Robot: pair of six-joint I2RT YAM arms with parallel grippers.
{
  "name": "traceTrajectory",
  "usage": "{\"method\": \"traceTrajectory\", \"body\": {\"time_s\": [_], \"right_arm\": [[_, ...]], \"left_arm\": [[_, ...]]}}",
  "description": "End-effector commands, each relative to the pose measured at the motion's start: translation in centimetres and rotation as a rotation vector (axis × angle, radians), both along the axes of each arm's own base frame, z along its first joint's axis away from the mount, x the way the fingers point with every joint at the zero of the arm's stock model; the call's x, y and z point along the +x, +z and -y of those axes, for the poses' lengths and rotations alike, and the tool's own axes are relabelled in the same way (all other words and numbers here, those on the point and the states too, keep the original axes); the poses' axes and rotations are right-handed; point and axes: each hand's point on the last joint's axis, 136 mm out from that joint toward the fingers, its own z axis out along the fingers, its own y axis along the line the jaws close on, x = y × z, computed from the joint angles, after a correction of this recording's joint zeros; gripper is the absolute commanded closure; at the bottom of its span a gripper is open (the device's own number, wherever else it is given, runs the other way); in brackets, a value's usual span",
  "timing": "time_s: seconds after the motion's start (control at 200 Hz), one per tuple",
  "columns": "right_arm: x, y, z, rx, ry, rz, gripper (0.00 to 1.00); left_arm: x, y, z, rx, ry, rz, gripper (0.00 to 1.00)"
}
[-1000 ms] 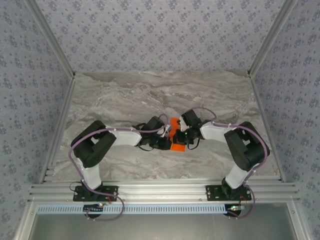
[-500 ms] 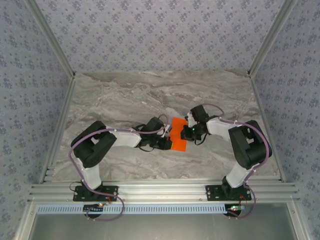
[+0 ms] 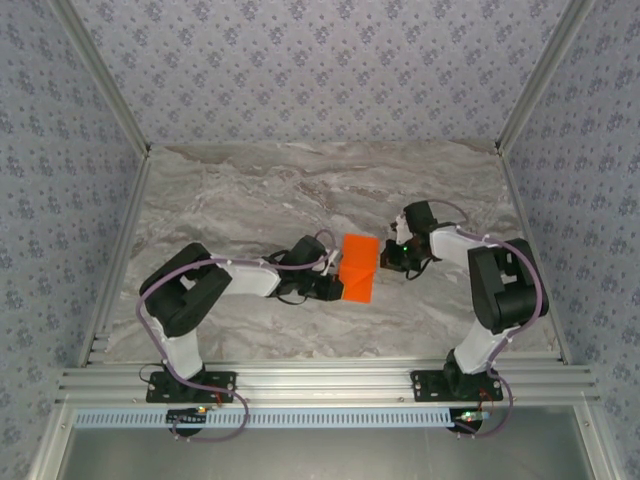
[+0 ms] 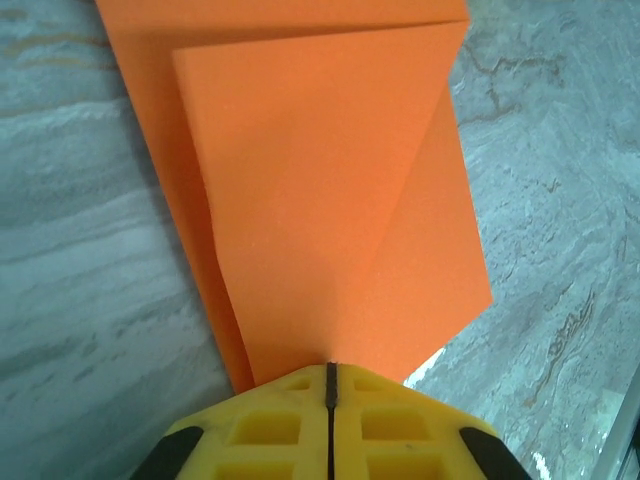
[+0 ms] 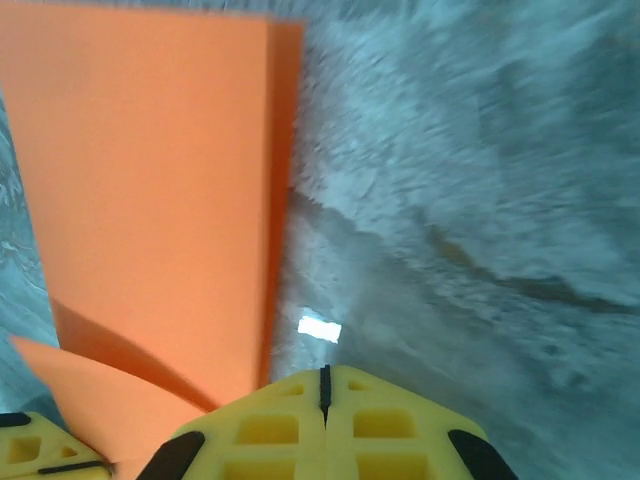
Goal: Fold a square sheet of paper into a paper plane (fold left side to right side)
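Observation:
The square sheet of paper [image 3: 358, 268] lies folded on the marble table, bright orange, with one flap over another and a diagonal crease [image 4: 330, 200]. My left gripper [image 3: 329, 286] is shut, its yellow tips [image 4: 330, 366] sitting on the paper's near corner; I cannot tell whether paper is pinched between them. My right gripper [image 3: 386, 262] is shut too, and hangs over bare marble [image 5: 322, 370] just right of the paper's edge [image 5: 150, 180], not touching it. The left gripper's yellow tip [image 5: 30, 450] shows at the lower left of the right wrist view.
The marble table [image 3: 250, 190] is bounded by aluminium rails [image 3: 320, 380] at the near edge and patterned walls on three sides. Open marble lies behind and to both sides of the paper.
My right gripper has drawn back to the right, off the paper, which now lies uncovered. The left arm has hardly moved.

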Motion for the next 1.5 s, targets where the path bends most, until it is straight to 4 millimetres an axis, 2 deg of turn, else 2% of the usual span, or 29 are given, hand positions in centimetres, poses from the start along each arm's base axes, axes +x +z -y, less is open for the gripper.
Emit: {"method": "traceTrajectory", "body": {"time_s": [0.0,0.125,0.23,0.38,0.645,0.844,0.969,1.144,1.284,1.494], "right_arm": [[0.4,2.8,1.3,-0.019,-0.013,0.096,0.93],[-0.4,4.8,0.9,0.063,-0.013,0.179,0.89],[-1.8,5.4,0.1,0.149,-0.014,0.211,0.81],[-3.7,5.5,-1.5,0.305,-0.017,0.214,0.65],[-6.2,5.1,-1.8,0.346,-0.014,0.190,0.55],[-7.5,4.7,-1.9,0.357,-0.018,0.169,0.50],[-7.8,4.6,-2.2,0.369,-0.014,0.158,0.46],[-7.4,5.2,-2.9,0.404,0.000,0.166,0.38],[-6.7,5.6,-4.0,0.442,0.027,0.152,0.32],[-5.3,5.5,-5.1,0.470,0.042,0.123,0.31]], "left_arm": [[-1.3,0.0,-1.8,0.050,0.001,-0.042,0.85],[-0.2,3.5,-1.5,-0.040,0.009,0.017,0.73],[0.9,5.0,-2.2,-0.065,0.032,0.046,0.63],[2.0,5.2,-1.8,-0.097,0.023,0.041,0.55],[3.8,4.2,0.3,-0.099,-0.006,0.031,0.53],[5.1,2.8,1.0,-0.071,-0.011,0.017,0.59],[5.4,2.4,1.1,-0.053,-0.014,0.020,0.73],[5.6,3.2,0.3,-0.048,0.006,0.054,0.93],[5.4,3.9,-0.5,-0.047,0.021,0.072,0.95],[5.4,4.2,-1.0,-0.048,0.031,0.081,0.95]]}}
